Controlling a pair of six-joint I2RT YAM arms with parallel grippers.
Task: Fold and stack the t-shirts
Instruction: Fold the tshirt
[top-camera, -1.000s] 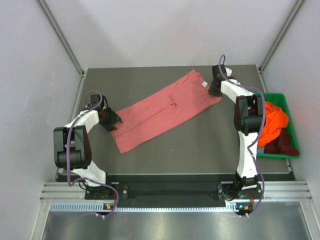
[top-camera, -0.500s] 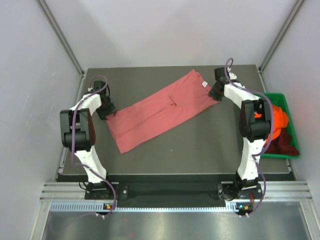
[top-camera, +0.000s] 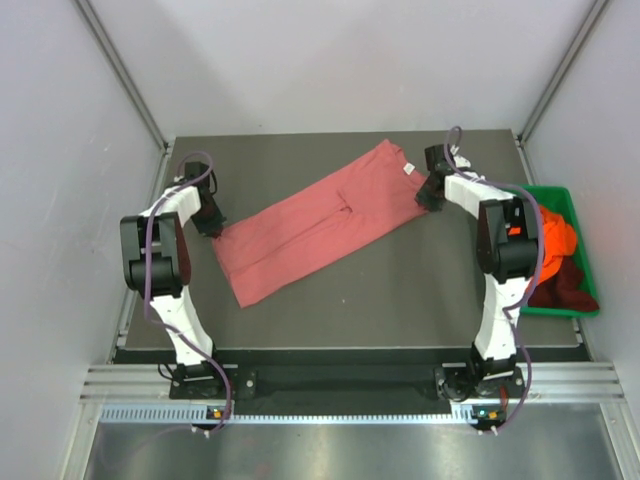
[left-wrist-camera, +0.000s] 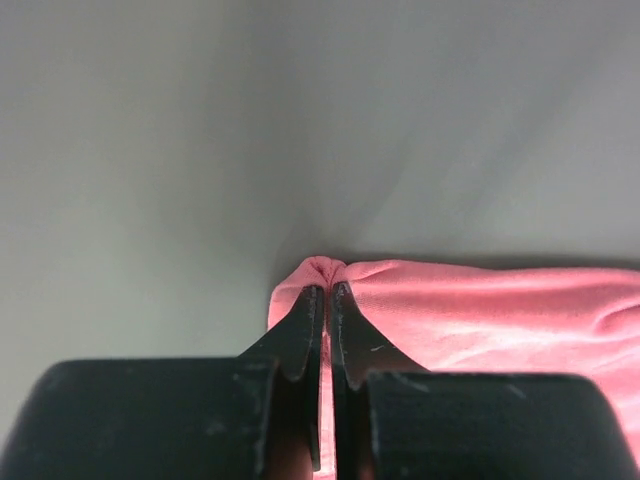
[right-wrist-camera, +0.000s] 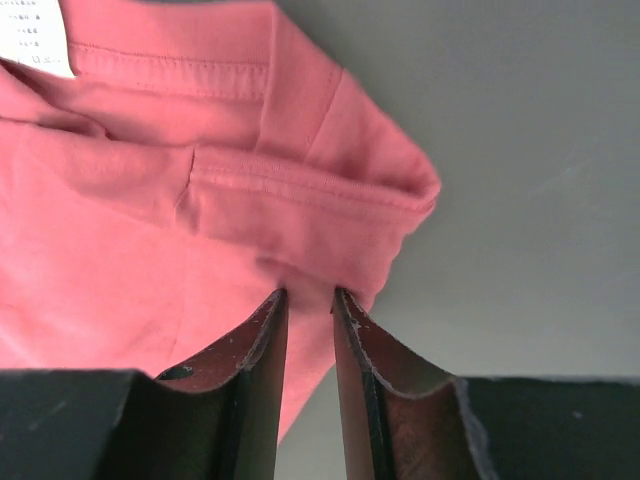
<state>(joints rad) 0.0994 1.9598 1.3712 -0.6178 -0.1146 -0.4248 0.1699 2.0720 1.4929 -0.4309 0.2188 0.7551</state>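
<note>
Across the middle of the dark table (top-camera: 400, 290), in the top view, the salmon-pink t-shirt (top-camera: 325, 220) is laid out flat as a long band running diagonally from the lower left to the upper right of the frame. Its lower-left end is met by the left gripper (top-camera: 210, 222), and its upper-right end by the right gripper (top-camera: 430, 193), just below a white label (top-camera: 408, 167) sewn at the neck. In the left wrist view, the left gripper (left-wrist-camera: 327, 290) is seen closed tight on a small bunched corner of the pink cloth (left-wrist-camera: 480, 310), which is puckered just past the fingertips, while the rest of the shirt is spread to the right over the grey surface. In the right wrist view, the right gripper (right-wrist-camera: 308, 295) is set narrow, with the hemmed edge of the shirt (right-wrist-camera: 150, 200) loose beneath its two fingers, and the label (right-wrist-camera: 35, 35) is seen at the upper left corner. At the right edge of the top view, beside the table, a green bin (top-camera: 555, 193) is filled with an orange t-shirt (top-camera: 555, 238) and a maroon t-shirt (top-camera: 568, 288), crumpled together and well apart from the pink one.
</note>
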